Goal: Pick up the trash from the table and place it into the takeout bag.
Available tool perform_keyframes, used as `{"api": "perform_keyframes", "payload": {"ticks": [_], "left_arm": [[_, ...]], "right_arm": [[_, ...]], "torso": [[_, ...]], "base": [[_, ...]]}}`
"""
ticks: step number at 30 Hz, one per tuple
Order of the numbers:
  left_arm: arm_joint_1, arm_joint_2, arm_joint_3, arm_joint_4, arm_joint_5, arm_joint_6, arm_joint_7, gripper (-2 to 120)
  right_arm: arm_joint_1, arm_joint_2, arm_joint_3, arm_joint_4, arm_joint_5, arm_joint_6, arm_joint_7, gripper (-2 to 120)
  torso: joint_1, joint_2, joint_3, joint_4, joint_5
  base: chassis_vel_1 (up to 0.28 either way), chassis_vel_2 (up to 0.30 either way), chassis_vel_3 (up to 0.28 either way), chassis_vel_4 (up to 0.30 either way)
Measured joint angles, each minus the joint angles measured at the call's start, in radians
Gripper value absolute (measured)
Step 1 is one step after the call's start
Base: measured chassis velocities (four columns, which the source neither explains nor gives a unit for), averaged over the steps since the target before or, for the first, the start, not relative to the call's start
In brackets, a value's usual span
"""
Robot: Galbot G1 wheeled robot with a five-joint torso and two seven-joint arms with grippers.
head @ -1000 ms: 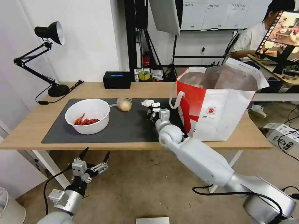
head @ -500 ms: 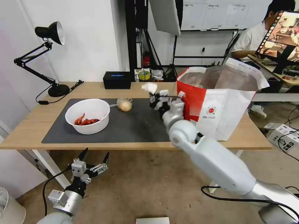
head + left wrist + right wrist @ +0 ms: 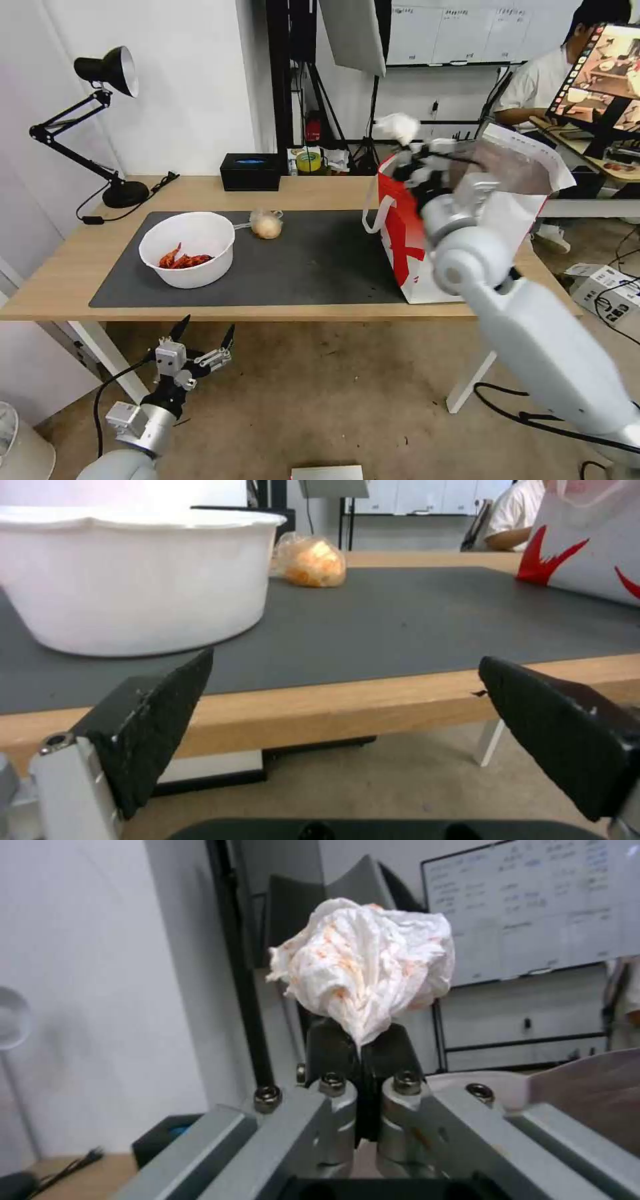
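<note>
The crumpled tissue, clamped at its lower tip between the right gripper jaws above the takeout bag rim, could be dropped outside if released early; the left gripper, jaws apart, is parked in front of the table.

On the counter the middle of the dark mat is bare, a wide free passage between the white bowl and the bag. A small clear bag lies just beside the bowl. The bag's mouth seems open upward, though the right arm partly hides it. A black box and a lamp stand at the far edge.
</note>
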Motion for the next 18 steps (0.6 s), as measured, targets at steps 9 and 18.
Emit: {"api": "perform_keyframes", "payload": {"ticks": [9, 18], "left_arm": [[-0.017, 0.001, 0.014, 0.009, -0.001, 0.003, -0.001, 100], [-0.017, 0.003, 0.014, 0.012, -0.001, 0.003, -0.001, 100]], "right_arm": [[-0.034, -0.013, 0.031, -0.013, -0.029, 0.005, 0.05, 0], [-0.037, -0.011, 0.034, -0.029, -0.024, -0.051, 0.074, 30]], "torso": [[0.0, 0.0, 0.0, 0.0001, 0.0], [0.0, 0.0, 0.0, 0.0001, -0.0001]], "base": [[0.0, 0.0, 0.0, 0.0], [0.0, 0.0, 0.0, 0.0]]}}
